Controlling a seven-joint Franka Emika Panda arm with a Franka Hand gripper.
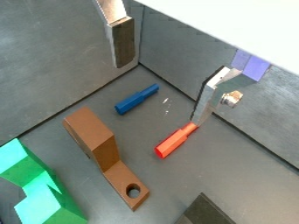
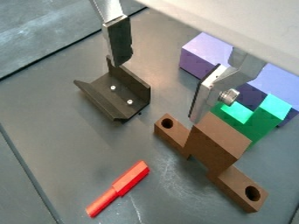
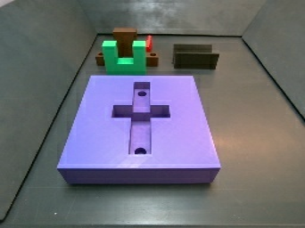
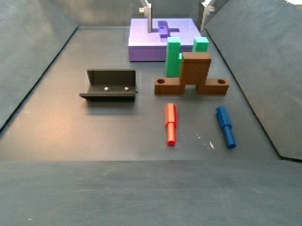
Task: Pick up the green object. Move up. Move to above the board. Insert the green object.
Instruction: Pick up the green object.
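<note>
Both wrist views show the gripper (image 1: 163, 70) raised above the floor with its two silver fingers (image 1: 121, 39) spread wide apart and nothing between them. Its fingertips are barely visible at the upper edge of a side view.

The green object (image 3: 124, 52) stands on the floor with its two prongs up, beyond the far end of the board (image 3: 141, 125) in a side view, close against the brown block (image 2: 216, 147). That brown piece has an upright middle and two flat ends with round holes. The board lies flat, its cross-shaped recess and two small holes unfilled.

The fixture (image 4: 109, 86) sits apart to one side. A red peg (image 4: 171, 122) and a blue peg (image 4: 224, 126) lie on the floor near each other, on the side of the brown block away from the board.
</note>
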